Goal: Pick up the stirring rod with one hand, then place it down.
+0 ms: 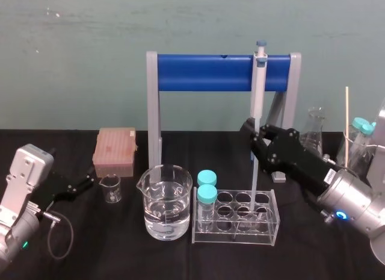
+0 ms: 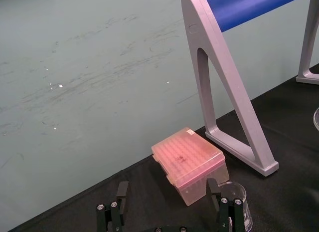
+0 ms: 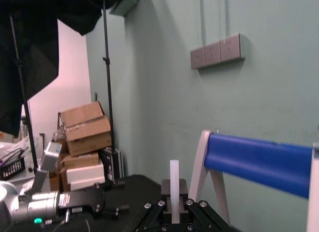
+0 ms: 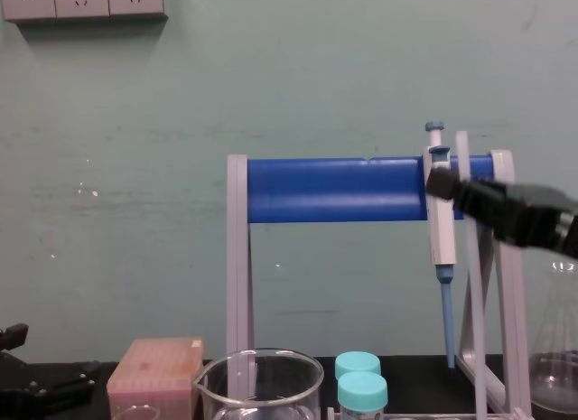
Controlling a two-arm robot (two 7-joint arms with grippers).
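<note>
The stirring rod [image 1: 254, 177] is a thin whitish stick held upright, its lower end down at the clear tube rack [image 1: 272, 223]. My right gripper [image 1: 252, 130] is shut on its middle, just in front of the blue stand. From the chest, the stirring rod [image 4: 463, 154] rises beside the hanging grey-and-blue pipette [image 4: 440, 221], with the right gripper [image 4: 442, 183] across it. The right wrist view shows the stirring rod [image 3: 174, 184] pinched between the right gripper [image 3: 174, 212] fingers. My left gripper [image 1: 84, 183] rests open at the table's left, and the left gripper [image 2: 169, 212] has nothing between its fingers.
A large glass beaker [image 1: 167, 202] holding water stands left of the rack, which holds two teal-capped tubes [image 1: 207, 192]. A small beaker [image 1: 110, 188] and a pink tip box [image 1: 114, 150] sit by the left gripper. The blue-barred stand [image 1: 204, 72] spans the back. A flask [image 1: 314, 132] and other glassware crowd the right.
</note>
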